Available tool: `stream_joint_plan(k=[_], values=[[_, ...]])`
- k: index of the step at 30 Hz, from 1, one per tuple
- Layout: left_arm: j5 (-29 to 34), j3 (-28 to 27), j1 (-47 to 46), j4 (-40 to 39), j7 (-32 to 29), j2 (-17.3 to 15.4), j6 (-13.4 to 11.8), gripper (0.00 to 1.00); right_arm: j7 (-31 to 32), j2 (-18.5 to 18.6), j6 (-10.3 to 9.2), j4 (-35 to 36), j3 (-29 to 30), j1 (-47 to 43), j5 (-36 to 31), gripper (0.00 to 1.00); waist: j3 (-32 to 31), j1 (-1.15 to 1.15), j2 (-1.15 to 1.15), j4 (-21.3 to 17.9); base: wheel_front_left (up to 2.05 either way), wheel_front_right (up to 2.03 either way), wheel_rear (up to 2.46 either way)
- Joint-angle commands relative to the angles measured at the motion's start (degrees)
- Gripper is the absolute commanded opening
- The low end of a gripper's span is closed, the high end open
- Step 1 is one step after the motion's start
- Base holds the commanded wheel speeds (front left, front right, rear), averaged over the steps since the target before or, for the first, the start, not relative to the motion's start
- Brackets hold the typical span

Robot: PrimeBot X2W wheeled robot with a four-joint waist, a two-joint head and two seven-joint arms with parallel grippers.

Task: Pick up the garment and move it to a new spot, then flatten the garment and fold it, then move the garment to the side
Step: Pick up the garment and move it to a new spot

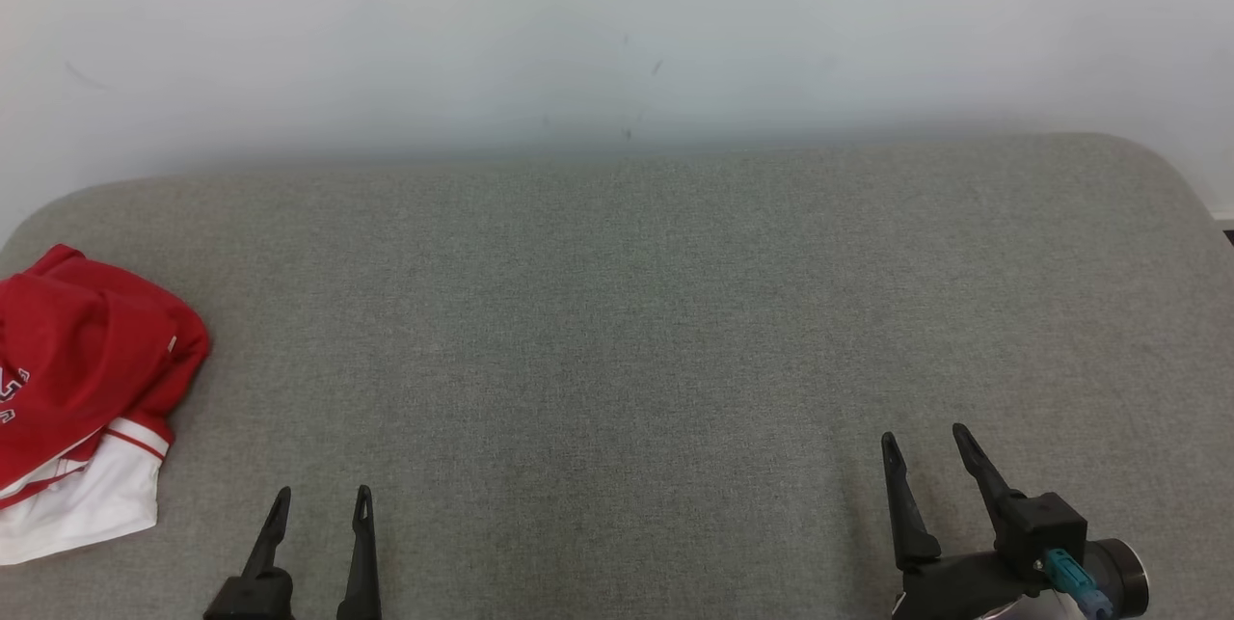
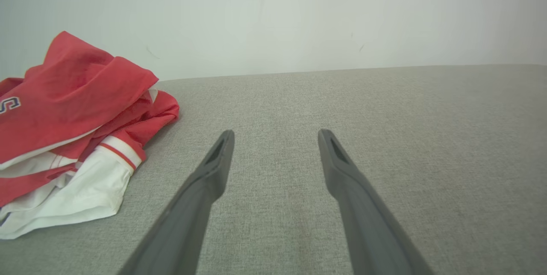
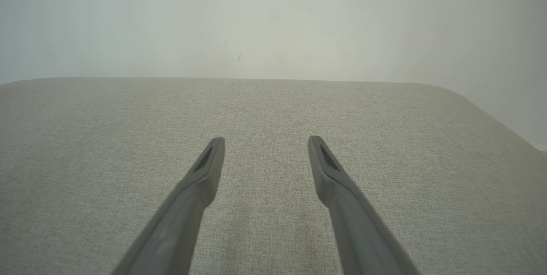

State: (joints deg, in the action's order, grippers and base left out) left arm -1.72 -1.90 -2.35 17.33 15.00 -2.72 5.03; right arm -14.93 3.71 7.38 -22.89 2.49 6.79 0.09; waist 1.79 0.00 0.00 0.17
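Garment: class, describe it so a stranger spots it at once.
Find the wide grey fabric cushion before the pale wall. At its left edge lies a crumpled red-and-white garment. Unlike the dark fingers nearby, it is bright, soft cloth.

Seemingly a bare test room: a grey fabric-covered surface [image 1: 617, 331] against a plain, scuffed white wall [image 1: 617, 22].

The garment [image 1: 82, 379] is red with white parts, a loose, crumpled heap, not spread flat. Red folds lie on top; a white end edged with a red stripe sticks out on the near side. White, dark-outlined lettering [image 2: 10, 104] shows on one red fold. It lies at the far left of the grey surface [image 1: 617, 311] — partly cut off by the head view's edge.
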Motion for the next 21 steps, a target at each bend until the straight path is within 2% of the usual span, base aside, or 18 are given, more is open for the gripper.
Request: stream_joint_plan(k=[1,13,21], values=[[0.8,-0.1,0.6,-0.1,0.2,-0.3,-0.1,1.00,-0.4,-0.3,0.21,0.0,0.1,0.2,-0.6,1.00,0.0,0.00,0.00,0.0,0.00,0.00,0.00],[0.0,-0.5,0.2,0.0,0.2,-0.3,-0.5,1.00,-0.3,-0.4,0.21,0.7,0.1,-0.1,-1.0,1.00,0.3,0.00,0.00,0.9,0.00,0.00,0.00],[-0.8,-1.7,-0.3,-0.2,0.2,-0.3,-1.4,1.00,-0.3,-0.4,0.20,1.1,-0.4,0.4,-0.5,1.00,1.0,0.00,0.00,6.0,0.00,0.00,0.00]])
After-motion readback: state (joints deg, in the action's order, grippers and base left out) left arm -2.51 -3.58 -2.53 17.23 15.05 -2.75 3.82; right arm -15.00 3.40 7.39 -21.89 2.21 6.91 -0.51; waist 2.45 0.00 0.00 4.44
